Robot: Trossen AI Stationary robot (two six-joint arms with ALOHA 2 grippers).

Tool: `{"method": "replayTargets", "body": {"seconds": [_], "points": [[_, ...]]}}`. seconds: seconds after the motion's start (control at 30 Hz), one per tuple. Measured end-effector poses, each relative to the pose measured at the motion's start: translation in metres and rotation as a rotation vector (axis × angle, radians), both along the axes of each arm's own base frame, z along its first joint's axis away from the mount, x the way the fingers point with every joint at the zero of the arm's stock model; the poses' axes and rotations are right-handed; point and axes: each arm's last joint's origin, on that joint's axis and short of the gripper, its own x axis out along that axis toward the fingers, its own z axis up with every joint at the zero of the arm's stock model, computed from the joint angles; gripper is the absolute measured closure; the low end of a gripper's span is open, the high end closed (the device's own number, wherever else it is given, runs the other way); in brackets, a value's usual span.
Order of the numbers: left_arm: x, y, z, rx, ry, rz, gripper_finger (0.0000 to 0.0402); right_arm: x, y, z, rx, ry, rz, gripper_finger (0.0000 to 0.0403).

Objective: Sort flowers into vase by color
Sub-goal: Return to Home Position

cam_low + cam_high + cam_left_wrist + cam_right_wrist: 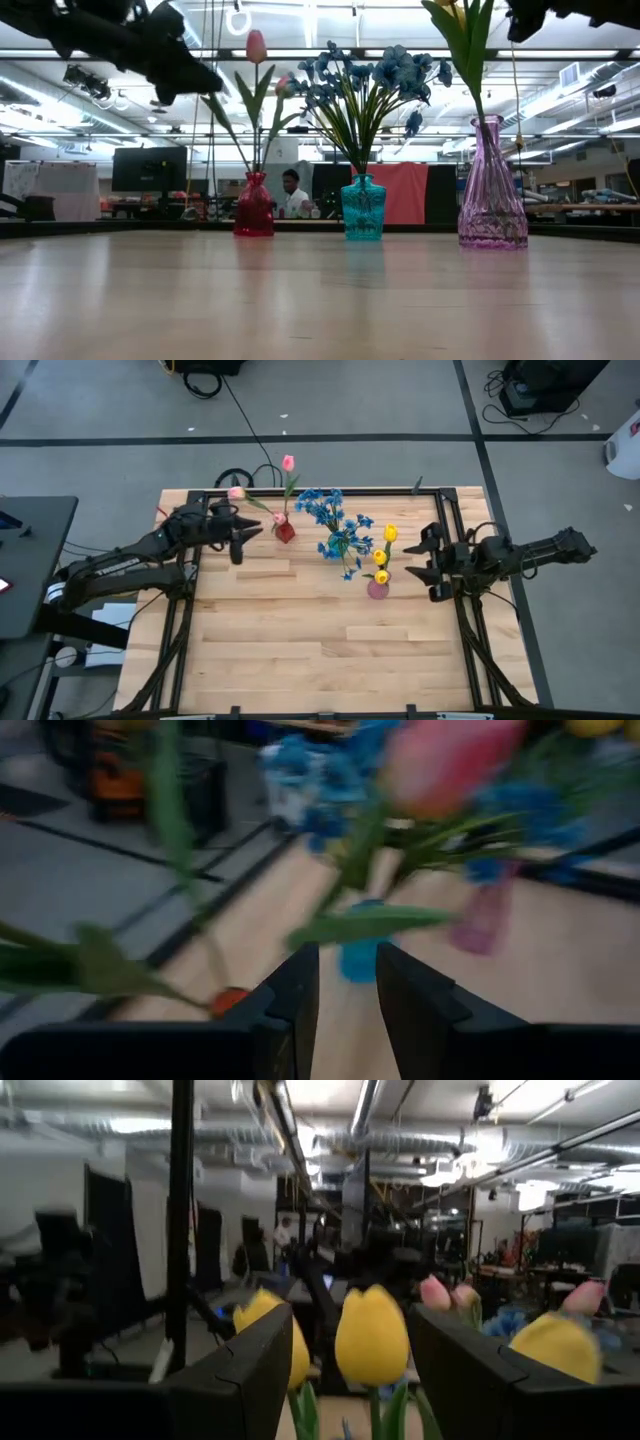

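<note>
Three vases stand in a row across the far half of the table. The red vase [285, 532] holds pink tulips [288, 463], the blue vase [362, 208] holds sprays of blue blossoms [330, 510], and the purple vase [377, 589] holds yellow tulips [390, 534]. My left gripper [244, 538] hovers left of the red vase, open, with nothing between its fingers [300, 995]. My right gripper [418, 556] hovers right of the yellow tulips, half open. A yellow tulip head [371, 1335] shows between its fingers, ahead of them.
Black frame rails [455, 540] run along the table's left, right and far edges. The near half of the wooden table top [320, 650] is bare. A person [292, 192] sits in the room beyond the far edge.
</note>
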Motion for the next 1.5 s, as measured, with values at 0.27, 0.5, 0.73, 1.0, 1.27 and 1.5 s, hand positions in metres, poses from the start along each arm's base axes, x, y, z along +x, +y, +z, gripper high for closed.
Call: {"method": "replayTargets", "body": {"seconds": [0.27, 0.5, 0.73, 1.0, 1.27, 1.5], "points": [[-0.004, -0.018, 0.001, -0.150, -0.029, -0.360, 0.0293, -0.023, -0.004, 0.008, 0.085, -0.069, 0.039, 0.0192], [-0.010, -0.036, 0.011, 0.002, -0.080, -0.364, 0.0293, -0.039, -0.007, 0.005, 0.135, -0.053, 0.040, 0.0192], [-0.033, -0.052, 0.015, 0.109, -0.219, -0.370, 0.0295, -0.046, -0.012, -0.001, 0.154, -0.011, -0.066, 0.0192], [-0.038, -0.059, -0.025, 0.115, -0.310, -0.378, 0.0298, -0.042, -0.012, -0.033, 0.114, -0.025, -0.109, 0.0192], [-0.044, -0.064, -0.050, 0.128, -0.327, -0.396, 0.0305, -0.036, -0.010, -0.065, 0.080, -0.066, -0.095, 0.0192], [-0.059, -0.068, -0.045, 0.222, -0.420, -0.438, 0.0330, -0.036, -0.010, -0.064, 0.164, -0.079, -0.051, 0.0192]]}}
